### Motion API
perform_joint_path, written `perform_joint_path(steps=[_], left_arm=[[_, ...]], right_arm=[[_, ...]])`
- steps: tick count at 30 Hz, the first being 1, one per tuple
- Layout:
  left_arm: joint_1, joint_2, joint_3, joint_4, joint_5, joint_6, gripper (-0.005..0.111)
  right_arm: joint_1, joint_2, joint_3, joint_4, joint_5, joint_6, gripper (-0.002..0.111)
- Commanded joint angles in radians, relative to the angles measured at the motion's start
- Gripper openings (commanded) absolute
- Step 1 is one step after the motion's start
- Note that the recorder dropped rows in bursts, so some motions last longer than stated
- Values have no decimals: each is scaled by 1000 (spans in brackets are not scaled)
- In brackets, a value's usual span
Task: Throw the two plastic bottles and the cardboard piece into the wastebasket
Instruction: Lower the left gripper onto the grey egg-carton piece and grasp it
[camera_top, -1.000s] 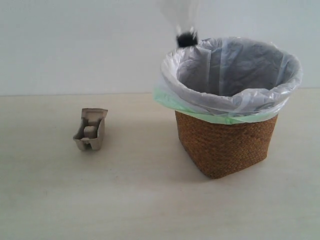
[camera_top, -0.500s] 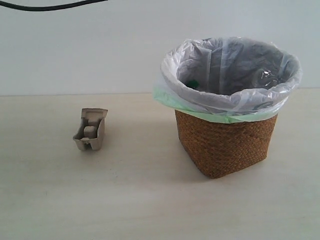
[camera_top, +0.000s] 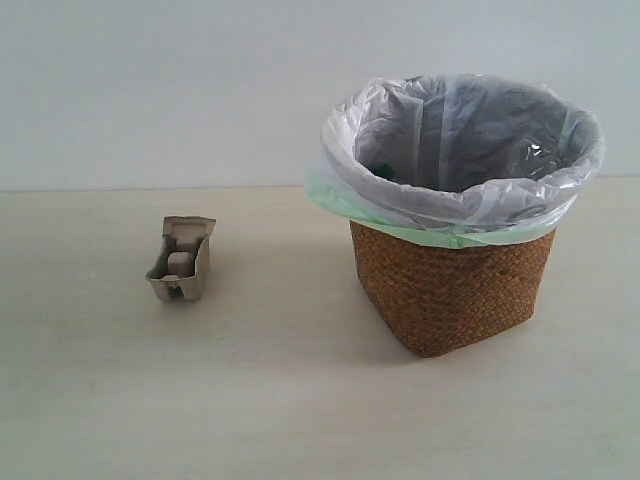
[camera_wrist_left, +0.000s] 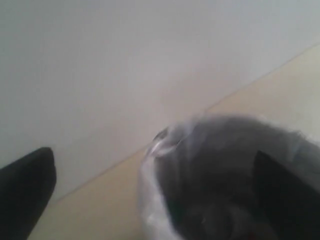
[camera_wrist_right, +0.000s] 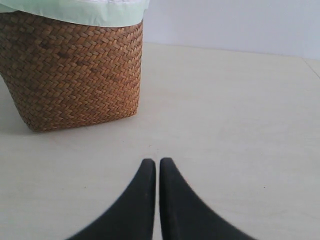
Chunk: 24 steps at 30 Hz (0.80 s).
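Note:
The wastebasket (camera_top: 450, 290) stands right of centre, its plastic bag (camera_top: 450, 215) folded over the rim. Deep inside at the left, a green speck (camera_top: 379, 170) shows, the green-capped bottle's top. A clear shiny shape (camera_top: 536, 155) leans on the inner right wall; I cannot tell whether it is the black-capped bottle. The cardboard piece (camera_top: 182, 260) lies alone on the table to the left. My left gripper (camera_wrist_left: 152, 159) is open, its fingers (camera_wrist_left: 30, 182) wide apart above the bag's mouth (camera_wrist_left: 165, 145). My right gripper (camera_wrist_right: 157, 162) is shut on nothing, low over the table beside the basket (camera_wrist_right: 75, 70).
The pale wooden table (camera_top: 300, 400) runs back to a plain light wall (camera_top: 150, 90). Neither arm shows in the exterior view. Bare tabletop (camera_wrist_right: 230, 110) lies ahead of my right gripper.
A second ago the black-capped bottle was falling just above the basket's rim; it has dropped inside. A black cable that crossed the top left half a second ago has gone.

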Motion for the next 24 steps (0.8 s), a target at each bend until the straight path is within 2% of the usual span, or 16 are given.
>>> perform_joint_path(steps=[1, 4, 6, 9, 14, 24], left_arm=[[42, 0, -5, 516, 256, -413, 105], [74, 20, -3, 826, 477, -662, 105], [97, 37, -3, 870, 577, -684, 105], [144, 74, -3, 803, 658, -663, 105], [182, 157, -3, 541, 623, -589, 105], [182, 385, -3, 530, 531, -589, 105]], right_arm=[[-5, -5, -1, 1, -4, 0, 0], [-5, -5, -1, 1, -4, 0, 0], [-5, -5, -1, 1, -4, 0, 0], [-5, -5, -1, 1, -4, 0, 0], [-5, -5, -1, 1, -4, 0, 0], [-5, -5, -1, 1, -4, 0, 0]])
